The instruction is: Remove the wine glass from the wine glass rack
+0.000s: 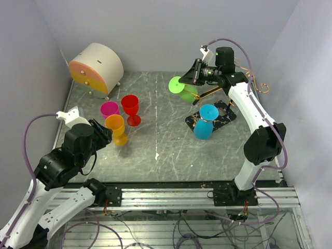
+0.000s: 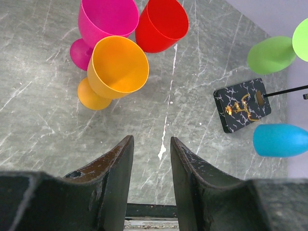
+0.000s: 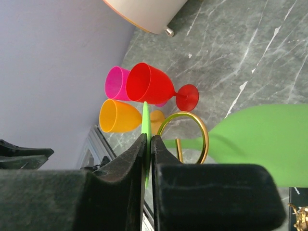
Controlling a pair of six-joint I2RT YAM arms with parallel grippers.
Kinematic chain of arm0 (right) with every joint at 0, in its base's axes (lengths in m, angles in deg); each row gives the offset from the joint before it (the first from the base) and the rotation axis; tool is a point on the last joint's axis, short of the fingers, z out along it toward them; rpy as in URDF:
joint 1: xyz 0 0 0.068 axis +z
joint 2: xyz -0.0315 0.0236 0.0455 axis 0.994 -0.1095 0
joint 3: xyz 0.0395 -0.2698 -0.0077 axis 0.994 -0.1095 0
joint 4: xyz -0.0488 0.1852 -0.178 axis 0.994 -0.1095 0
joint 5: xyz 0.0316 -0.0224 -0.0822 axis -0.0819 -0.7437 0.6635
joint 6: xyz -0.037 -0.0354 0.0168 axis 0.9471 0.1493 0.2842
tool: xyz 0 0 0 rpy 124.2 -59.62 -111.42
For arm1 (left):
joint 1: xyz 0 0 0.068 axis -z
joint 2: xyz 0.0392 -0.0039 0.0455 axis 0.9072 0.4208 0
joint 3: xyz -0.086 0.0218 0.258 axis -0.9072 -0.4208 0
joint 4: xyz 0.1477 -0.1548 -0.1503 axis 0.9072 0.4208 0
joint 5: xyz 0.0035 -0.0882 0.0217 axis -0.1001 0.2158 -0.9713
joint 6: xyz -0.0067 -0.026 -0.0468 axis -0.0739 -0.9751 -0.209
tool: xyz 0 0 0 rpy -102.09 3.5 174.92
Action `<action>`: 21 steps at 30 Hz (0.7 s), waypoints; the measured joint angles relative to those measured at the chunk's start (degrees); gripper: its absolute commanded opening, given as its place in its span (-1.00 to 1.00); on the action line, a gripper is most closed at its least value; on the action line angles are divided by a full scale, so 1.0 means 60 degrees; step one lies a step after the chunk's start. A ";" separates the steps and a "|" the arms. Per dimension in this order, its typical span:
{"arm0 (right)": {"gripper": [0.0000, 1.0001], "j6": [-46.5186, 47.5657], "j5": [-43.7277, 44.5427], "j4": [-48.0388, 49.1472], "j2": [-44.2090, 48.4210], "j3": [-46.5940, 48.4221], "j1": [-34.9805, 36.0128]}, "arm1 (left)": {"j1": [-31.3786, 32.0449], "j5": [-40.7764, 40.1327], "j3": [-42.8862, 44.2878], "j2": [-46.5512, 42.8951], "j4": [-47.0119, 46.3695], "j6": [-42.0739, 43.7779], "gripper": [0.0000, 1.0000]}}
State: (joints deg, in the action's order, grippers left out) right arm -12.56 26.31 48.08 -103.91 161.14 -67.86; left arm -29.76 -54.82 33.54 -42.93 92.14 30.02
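Observation:
The gold wire wine glass rack [image 1: 249, 82] stands on a black base [image 1: 224, 113] at the right. A green wine glass [image 1: 182, 87] hangs upside down on it, its stem in a gold hook [image 3: 185, 134]. My right gripper [image 1: 193, 77] is shut on the thin edge of the green glass's foot [image 3: 146, 126]; its bowl [image 3: 262, 144] shows to the right. A blue wine glass [image 1: 206, 122] hangs lower on the rack. My left gripper [image 2: 151, 144] is open and empty at the near left, above bare table.
Pink [image 1: 109, 109], red [image 1: 130, 108] and orange [image 1: 117, 128] wine glasses stand upright at the middle left. A round white and orange box [image 1: 96, 68] sits at the back left. Grey walls close the back and sides.

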 measured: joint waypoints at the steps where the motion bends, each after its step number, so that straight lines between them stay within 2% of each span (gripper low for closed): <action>1: -1.00 0.0011 -0.0004 0.0000 0.0000 0.0000 0.0007 | 0.0000 0.0000 -0.0004 0.0000 0.0004 0.0000 -0.06; 10: -1.00 -0.0313 0.0117 0.0426 0.0379 -0.0550 -0.0007 | 0.0000 0.0000 -0.0015 0.0007 0.0000 -0.0004 -0.06; 21: -1.00 -0.0984 0.0142 0.1075 0.1603 -0.1781 -0.0488 | 0.0000 0.0000 -0.0015 0.0007 -0.0004 -0.0004 -0.03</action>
State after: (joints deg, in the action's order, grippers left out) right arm -18.47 27.16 54.53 -94.30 150.45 -70.78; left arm -29.76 -54.82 33.45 -42.89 92.12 30.00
